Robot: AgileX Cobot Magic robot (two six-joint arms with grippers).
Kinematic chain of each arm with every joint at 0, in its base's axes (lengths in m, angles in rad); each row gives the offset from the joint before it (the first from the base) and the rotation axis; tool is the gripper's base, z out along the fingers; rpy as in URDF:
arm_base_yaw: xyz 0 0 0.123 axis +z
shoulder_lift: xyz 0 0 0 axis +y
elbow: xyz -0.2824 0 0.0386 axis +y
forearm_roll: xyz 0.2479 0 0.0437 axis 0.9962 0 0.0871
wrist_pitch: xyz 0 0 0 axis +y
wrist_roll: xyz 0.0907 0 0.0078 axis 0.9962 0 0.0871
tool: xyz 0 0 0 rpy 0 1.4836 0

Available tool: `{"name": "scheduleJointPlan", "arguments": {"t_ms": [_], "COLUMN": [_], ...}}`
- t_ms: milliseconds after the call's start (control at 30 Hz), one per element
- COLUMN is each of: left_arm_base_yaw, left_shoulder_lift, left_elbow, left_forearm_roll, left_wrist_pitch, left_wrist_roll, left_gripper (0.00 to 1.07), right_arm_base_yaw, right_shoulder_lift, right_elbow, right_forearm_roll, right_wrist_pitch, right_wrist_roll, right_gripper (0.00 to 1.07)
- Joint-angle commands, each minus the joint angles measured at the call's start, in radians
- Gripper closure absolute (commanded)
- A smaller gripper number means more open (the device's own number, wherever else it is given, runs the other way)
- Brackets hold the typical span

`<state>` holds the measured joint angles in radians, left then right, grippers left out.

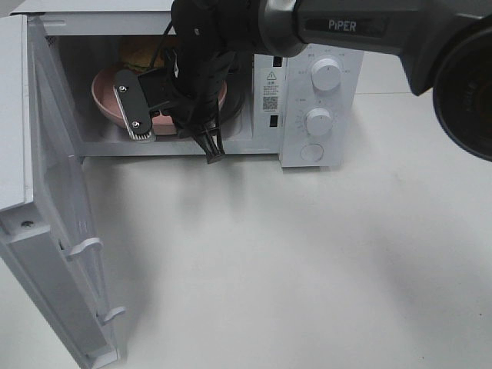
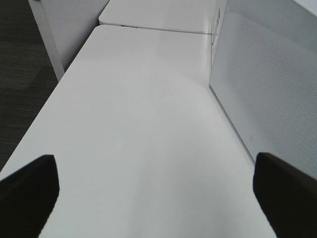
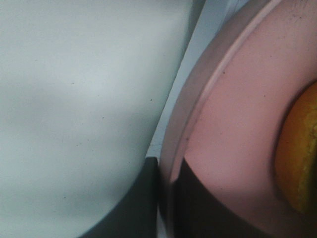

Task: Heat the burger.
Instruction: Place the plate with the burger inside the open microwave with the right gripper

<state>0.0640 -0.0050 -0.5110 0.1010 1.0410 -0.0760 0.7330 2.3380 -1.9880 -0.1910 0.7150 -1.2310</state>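
A white counter (image 1: pixel 307 261) fills the foreground, with the microwave's door (image 1: pixel 46 254) swung wide open at the left of the high view. The left claw (image 2: pixel 158 193) hangs over bare counter beside a perforated white wall, its jaws spread wide and holding nothing. At the mouth of the microwave (image 1: pixel 323 100), the right arm reaches into the cavity. The right claw (image 3: pixel 166 208) is pinched narrow on the rim of a round pink plate (image 1: pixel 104 96), one dark finger on each side of the edge. The burger (image 1: pixel 142 52) sits on that plate, toward the back of the cavity and largely hidden by the arm. All that shows of it is a tan domed top from above and a blurred, glossy orange-gold curve of bun at close range. This looks like the loading step – the plate is inside, but whether it rests on the oven floor cannot be told. The next move likely calls for releasing the rim and backing out without dragging the plate – then closing the door and turning a dial (image 1: pixel 326 75).
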Motion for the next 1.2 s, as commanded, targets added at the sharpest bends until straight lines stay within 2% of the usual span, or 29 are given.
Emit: {"name": "scheduleJointPlan", "arguments": {"t_ms": [33,367,933,1000,1100,1167,1200], "left_arm_base_yaw": [0.002,0.002,0.002,0.002,0.002,0.002,0.002], "left_shoulder_lift": [-0.018,-0.018,-0.018,-0.018,-0.018,-0.018,-0.018], "left_elbow": [0.005,0.005,0.005,0.005,0.005,0.005,0.005], "left_forearm_roll": [0.000,0.002,0.005,0.006,0.006,0.006,0.006], "left_wrist_pitch": [-0.003,-0.003,-0.003,-0.003,-0.003,-0.003,-0.003], "left_wrist_roll": [-0.001,-0.001,-0.001,-0.001,-0.001,-0.001,-0.001], "left_gripper": [0.07,0.07,0.07,0.07,0.07,0.07,0.07], "right_arm_base_yaw": [-0.002,-0.014,-0.037,-0.037,-0.037,-0.037,-0.037], "right_shoulder_lift": [0.002,0.068,0.091,0.098,0.098,0.111,0.111], "right_elbow": [-0.037,-0.112,-0.121,-0.121,-0.121,-0.121,-0.121], "right_forearm_roll": [-0.026,-0.042,-0.061,-0.062,-0.062,-0.064,-0.064], "right_wrist_pitch": [-0.047,-0.051,-0.073,-0.077,-0.081,-0.088,-0.088], "right_wrist_roll": [0.008,0.032,0.032,0.031,0.031,0.027,0.027], "right_gripper": [1.07,1.07,1.07,1.02,1.00,0.92,0.92]}}
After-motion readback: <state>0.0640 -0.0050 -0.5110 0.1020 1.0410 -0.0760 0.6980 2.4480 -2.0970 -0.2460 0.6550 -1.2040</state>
